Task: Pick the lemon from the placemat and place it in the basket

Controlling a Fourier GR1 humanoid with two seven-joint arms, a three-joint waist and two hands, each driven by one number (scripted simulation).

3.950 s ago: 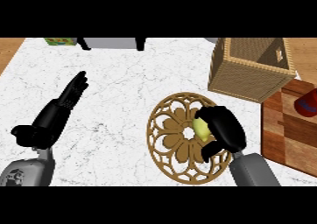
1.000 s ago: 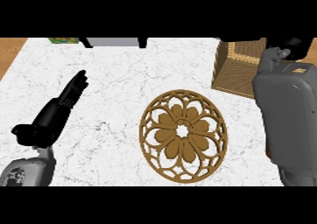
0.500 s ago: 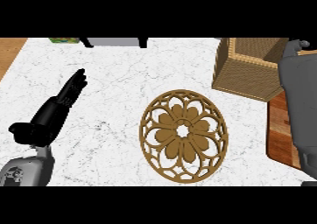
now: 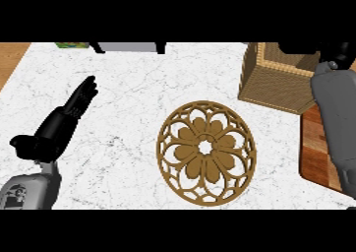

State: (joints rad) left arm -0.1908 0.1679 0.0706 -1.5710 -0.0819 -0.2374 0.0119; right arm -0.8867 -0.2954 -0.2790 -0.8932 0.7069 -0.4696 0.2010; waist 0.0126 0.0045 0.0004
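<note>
Head view: the right hand [image 4: 341,53] shows only as a dark shape at the counter's far right edge, right over the basket [image 4: 277,81]. Whether it is released or grasping anything cannot be told, since it is cut off at the top of the view and partly behind its own grey forearm [image 4: 339,123]. The lemon is not visible anywhere: the placemat [image 4: 206,152], a brown openwork oval whose long axis runs from the near edge toward the far edge, lies bare in the middle of the counter [image 4: 130,69]. My guess is the lemon is either hidden in the right hand or already down in the basket. The move turns on that hand being above the basket's opening, which it seems to be. The left hand [image 4: 61,123] rests released near the left edge, well apart from the basket. No readable writing or labels show.
</note>
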